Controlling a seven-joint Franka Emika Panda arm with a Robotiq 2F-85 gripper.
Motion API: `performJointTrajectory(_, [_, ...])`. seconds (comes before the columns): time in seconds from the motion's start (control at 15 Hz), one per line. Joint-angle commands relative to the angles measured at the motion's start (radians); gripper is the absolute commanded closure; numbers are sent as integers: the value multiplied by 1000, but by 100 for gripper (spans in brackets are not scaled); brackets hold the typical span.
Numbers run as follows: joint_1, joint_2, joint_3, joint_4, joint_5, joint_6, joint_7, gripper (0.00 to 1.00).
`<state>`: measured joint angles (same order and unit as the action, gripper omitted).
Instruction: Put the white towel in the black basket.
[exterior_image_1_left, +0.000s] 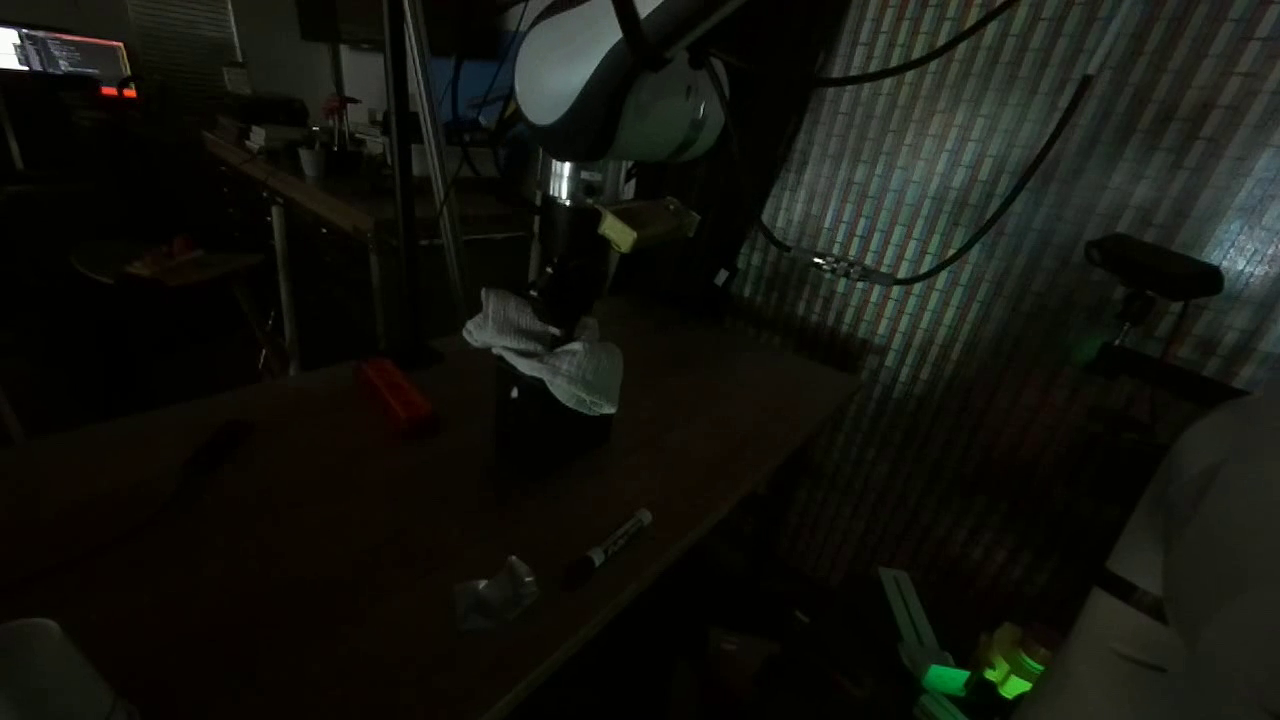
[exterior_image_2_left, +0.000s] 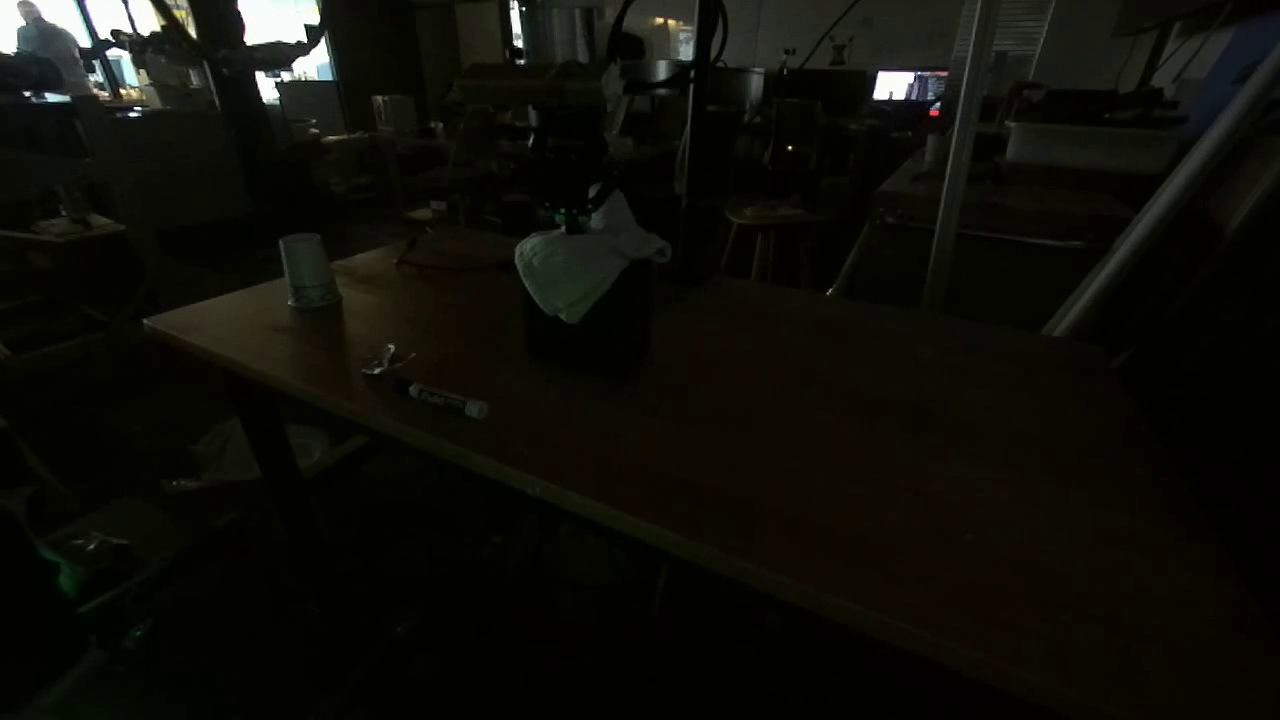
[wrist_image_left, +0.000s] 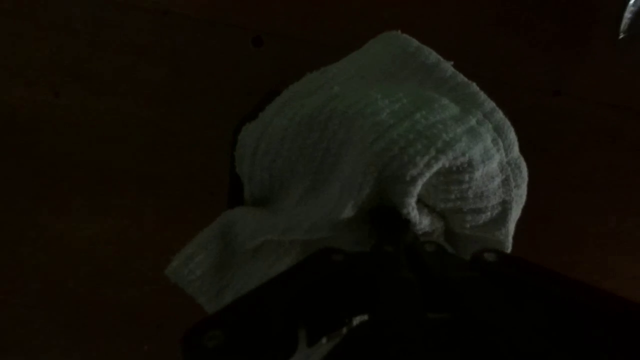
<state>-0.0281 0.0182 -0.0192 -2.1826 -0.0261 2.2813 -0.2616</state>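
1 brown wooden counter (exterior_image_2_left: 800, 430), dimly lit, bearing several of the items below.

1 black, straight-sided basket (exterior_image_2_left: 620, 325), upright on the counter; rim largely hidden by cloth, a dark edge showing in the wrist view.

1 white, ribbed cloth towel (exterior_image_1_left: 580, 375), bunched across the top of the basket; in both exterior views a fold hangs down outside the wall. Whether any part sits inside cannot be told, the opening being covered.

1 black Robotiq gripper (wrist_image_left: 392, 222), pointing down over the basket. Jaws drawn together on a pinch of the towel, cloth gathered about the tips; little detail visible in the dark.

1 white-and-grey robot arm (exterior_image_1_left: 620, 90), above the gripper, with a yellow box-shaped part (exterior_image_1_left: 648, 225) at the wrist.

1 white, dark-ended marker (exterior_image_1_left: 625, 535), lying flat near the counter's edge.

1 crumpled, shiny, translucent wrapper (exterior_image_1_left: 500, 593), just beside the marker's dark end.

1 red oblong block (exterior_image_1_left: 397, 393), near the basket and apart from it; material uncertain.

1 pale, tapered cup (exterior_image_2_left: 310, 270), wider end down, well apart from the basket, close to a corner of the counter.

1 slim dark object (exterior_image_1_left: 215, 447), on the counter, too dim to name.

Background: 1 lit screen (exterior_image_1_left: 65, 55); 1 patterned, corrugated-looking hanging sheet (exterior_image_1_left: 900, 170); 1 black bar-shaped device (exterior_image_1_left: 1155, 268) on a mount.
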Motion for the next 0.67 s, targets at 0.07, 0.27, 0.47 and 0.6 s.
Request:
performJointTrajectory(0.07, [-1, 50, 0, 5, 17, 31, 3, 100])
performJointTrajectory(0.27, [-3, 91, 3, 7, 38, 53, -3, 100])
performJointTrajectory(0.47, [-5, 139, 10, 6, 70, 74, -16, 100])
performJointTrajectory(0.6, [-7, 171, 16, 6, 98, 88, -25, 100])
